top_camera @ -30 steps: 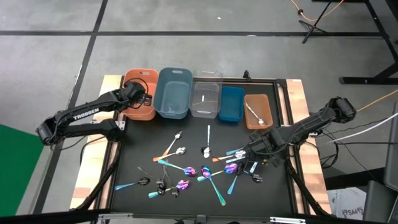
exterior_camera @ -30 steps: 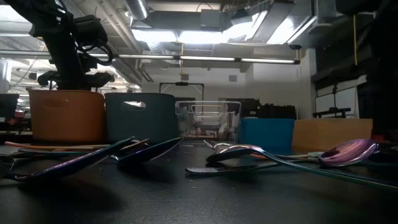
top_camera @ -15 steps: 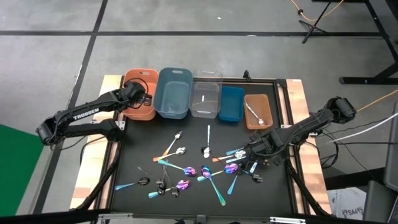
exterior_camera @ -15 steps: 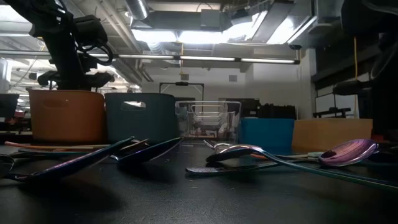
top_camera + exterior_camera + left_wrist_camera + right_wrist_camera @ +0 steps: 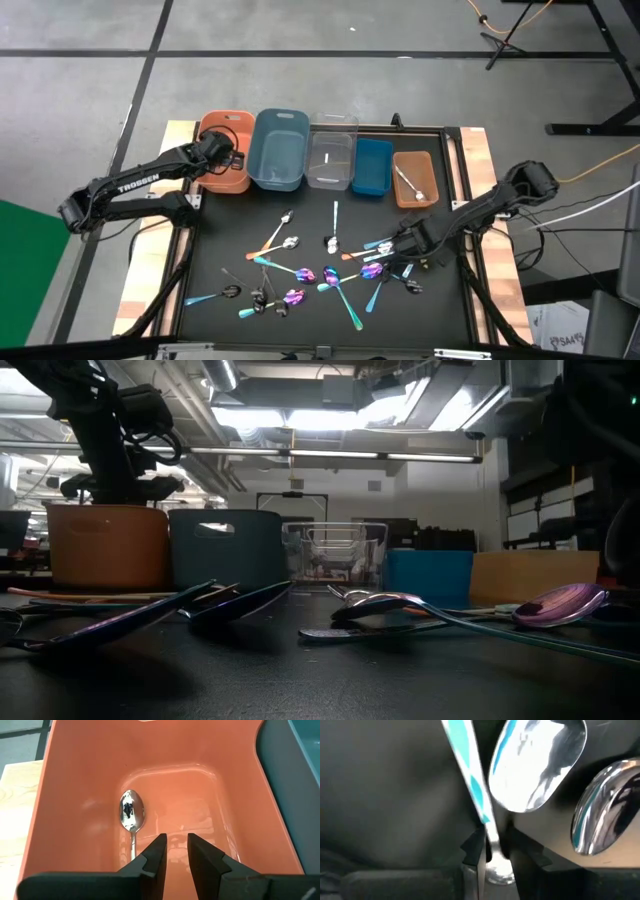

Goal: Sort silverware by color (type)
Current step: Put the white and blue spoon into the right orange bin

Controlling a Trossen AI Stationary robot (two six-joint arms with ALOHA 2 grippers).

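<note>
- Nearest the table's front edge: scattered silverware point(image 5: 300, 272) on the black mat point(image 5: 225, 245), comprising iridescent purple bowls, teal and blue handles, orange handles, silver and black pieces, most lying between mat centre and front.
- In the low view, purple spoon bowl point(image 5: 558, 603) lifted at the right; silver spoon point(image 5: 385, 603) lying at centre; dark handles point(image 5: 150, 615) crossing at the left.
- Right gripper point(image 5: 400, 250) down at mat level, at the right end of the scatter, among blue-handled and purple pieces.
- Right fingers point(image 5: 472, 851) nearly together, around the thin neck of a silver-bowled spoon point(image 5: 535, 765), not yet closed on it; a teal handle point(image 5: 467, 770) running into that neck; a second shiny bowl point(image 5: 607, 805) just beside.
- Farther back: five bins in a row along the mat's far edge, from left to right orange bin point(image 5: 205, 128), grey-blue bin point(image 5: 280, 150), clear bin point(image 5: 332, 125), blue bin point(image 5: 372, 167), brown bin point(image 5: 430, 170).
- Brown bin holding one silver utensil point(image 5: 408, 182); clear bin holding one small pale piece point(image 5: 328, 158).
- Left gripper point(image 5: 174, 851) over the orange bin, fingers point(image 5: 156, 857) a narrow gap apart, gripping nothing.
- Silver spoon in the orange bin point(image 5: 131, 815) lying on the bin floor, bowl away from the fingers, handle passing beside the left finger; contact with it cannot be told.
</note>
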